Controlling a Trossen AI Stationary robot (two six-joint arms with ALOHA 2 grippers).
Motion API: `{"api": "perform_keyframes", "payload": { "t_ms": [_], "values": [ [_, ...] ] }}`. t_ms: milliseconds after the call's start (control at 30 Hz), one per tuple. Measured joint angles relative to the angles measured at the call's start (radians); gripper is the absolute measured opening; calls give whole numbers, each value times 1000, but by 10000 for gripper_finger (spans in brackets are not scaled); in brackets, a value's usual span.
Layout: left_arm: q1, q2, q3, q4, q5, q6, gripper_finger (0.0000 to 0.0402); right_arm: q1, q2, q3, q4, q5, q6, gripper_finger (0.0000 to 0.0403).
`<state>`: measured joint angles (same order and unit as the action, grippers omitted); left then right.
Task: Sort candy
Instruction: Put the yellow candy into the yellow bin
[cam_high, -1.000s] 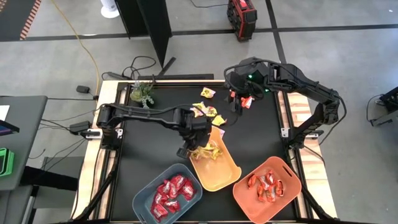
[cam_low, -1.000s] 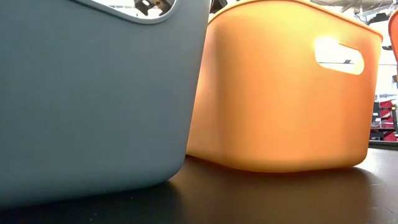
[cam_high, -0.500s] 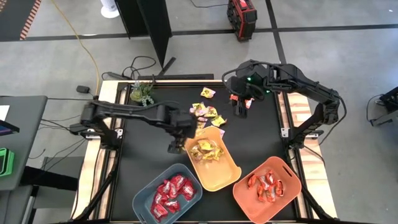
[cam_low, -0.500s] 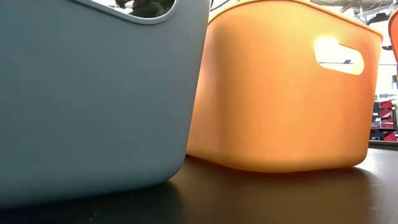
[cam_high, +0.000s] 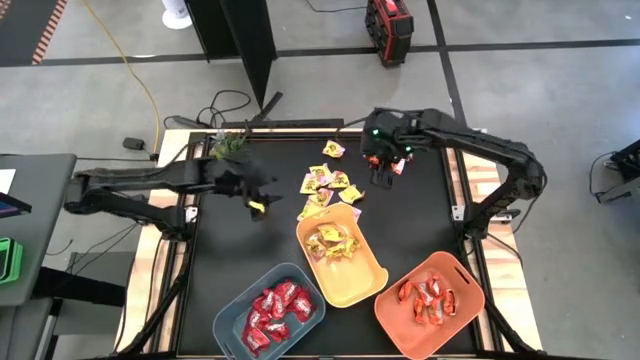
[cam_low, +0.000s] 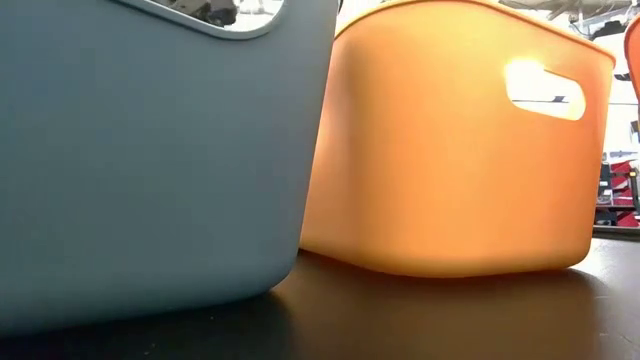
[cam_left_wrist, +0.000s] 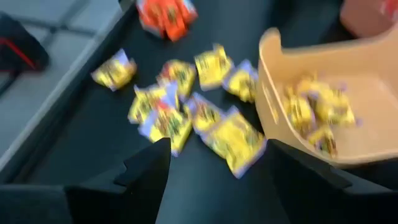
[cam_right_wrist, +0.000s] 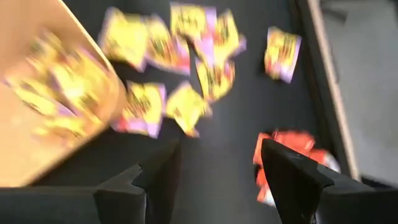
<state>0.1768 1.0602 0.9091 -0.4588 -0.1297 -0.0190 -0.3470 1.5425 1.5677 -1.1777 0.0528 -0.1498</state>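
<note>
Sorting mostly done, two loose clusters left.

We see red candy (cam_high: 276, 306) in the grey bin (cam_high: 232, 322), yellow candy (cam_high: 335, 241) in the yellow bin (cam_high: 362, 284) and orange candy (cam_high: 428, 298) in the orange bin (cam_high: 405, 324). Our left gripper (cam_high: 256, 203) stands open and empty, the unsorted yellow pieces (cam_left_wrist: 186, 112) lying just ahead of its jaws. Our right gripper (cam_high: 383, 170) is open too, nothing between its jaws, with the last orange pieces (cam_right_wrist: 287, 155) right beside one finger.
</note>
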Motion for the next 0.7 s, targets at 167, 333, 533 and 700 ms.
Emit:
{"api": "perform_keyframes", "payload": {
  "t_ms": [167, 333, 533, 700],
  "values": [
    [19, -107, -71, 82, -29, 56, 258, -27, 1, -219, 166, -6, -16, 240],
    [38, -155, -111, 72, -28, 85, 258, -19, 37, -329, 263, -32, 24, 240],
    [43, -164, -155, 79, -32, 121, 258, 28, 191, -322, 329, -66, 47, 247],
    [43, -165, -161, 83, -32, 135, 258, 48, 310, -289, 333, -55, 72, 268]
  ]
}}
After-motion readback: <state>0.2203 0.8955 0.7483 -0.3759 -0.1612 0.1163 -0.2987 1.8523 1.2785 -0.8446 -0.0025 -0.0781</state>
